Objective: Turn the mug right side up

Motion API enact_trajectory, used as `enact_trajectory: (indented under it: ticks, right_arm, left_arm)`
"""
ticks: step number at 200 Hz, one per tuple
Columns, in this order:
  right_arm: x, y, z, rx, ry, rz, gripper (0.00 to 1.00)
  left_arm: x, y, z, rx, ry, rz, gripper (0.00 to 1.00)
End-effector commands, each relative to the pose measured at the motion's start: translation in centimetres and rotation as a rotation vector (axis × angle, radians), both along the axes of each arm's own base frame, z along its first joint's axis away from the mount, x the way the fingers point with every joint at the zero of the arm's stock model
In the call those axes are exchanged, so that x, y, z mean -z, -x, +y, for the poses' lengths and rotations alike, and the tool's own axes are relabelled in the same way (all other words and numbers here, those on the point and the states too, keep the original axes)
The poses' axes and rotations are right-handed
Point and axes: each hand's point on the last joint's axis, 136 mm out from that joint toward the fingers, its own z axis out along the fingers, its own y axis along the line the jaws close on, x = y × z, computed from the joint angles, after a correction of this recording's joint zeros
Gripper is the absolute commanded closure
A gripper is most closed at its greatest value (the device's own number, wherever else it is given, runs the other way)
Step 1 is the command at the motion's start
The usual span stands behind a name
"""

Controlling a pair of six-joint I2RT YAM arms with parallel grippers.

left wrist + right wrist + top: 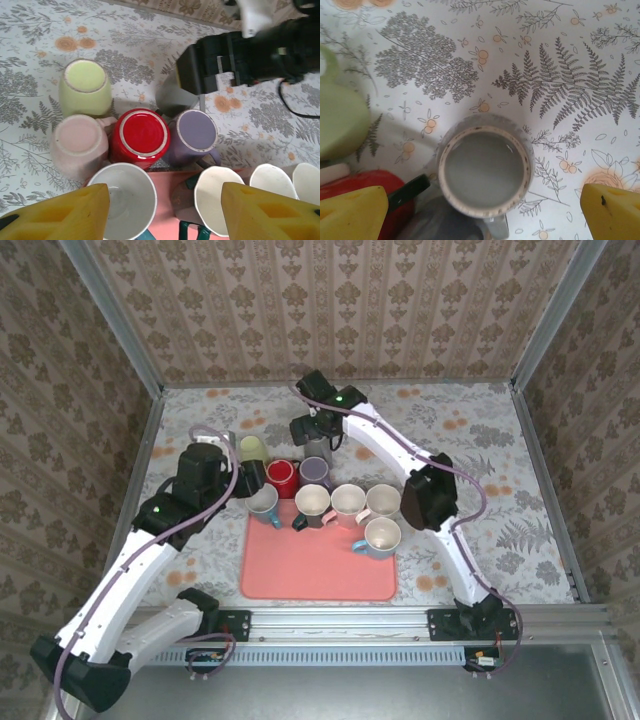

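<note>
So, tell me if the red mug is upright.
Upside down: the red mug shows its flat base and pale foot ring.

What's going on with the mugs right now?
The right tool hangs open directly over an upside-down grey mug on the table, not gripping it yet. The left tool is open too, holding nothing, near the upside-down red mug. Several upright mugs stand on the pink mat.
</note>
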Motion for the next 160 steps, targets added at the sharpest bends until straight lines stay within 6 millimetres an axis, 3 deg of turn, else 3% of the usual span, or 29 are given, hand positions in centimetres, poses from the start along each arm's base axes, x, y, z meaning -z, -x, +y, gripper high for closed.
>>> enact_trajectory:
  ticks: [1, 60, 103, 136, 160]
  right_arm:
    - [1.6, 0.1, -1.6, 0.011, 0.083, 0.048, 0.0]
    - [4.4, -1.2, -0.6, 0.032, 0.045, 0.073, 0.01]
    - [5.5, -2.1, -0.4, 0.055, 0.001, 0.077, 0.09]
    - [6.7, -2.1, -0.4, 0.062, -0.01, 0.108, 0.21]
    - [5.5, -2.1, -0.6, 0.063, -0.013, 0.092, 0.36]
  left_arm:
    - [-0.6, 0.3, -0.4, 0.024, -0.001, -0.035, 0.38]
    - [-1.0, 0.7, -1.0, 0.051, -0.008, -0.05, 0.39]
    - [-1.0, 0.7, -0.6, 0.038, -0.024, -0.057, 0.39]
    - [-1.1, 0.7, -0.5, 0.036, -0.033, -0.064, 0.39]
    - [-1.0, 0.6, -0.5, 0.032, -0.04, -0.067, 0.39]
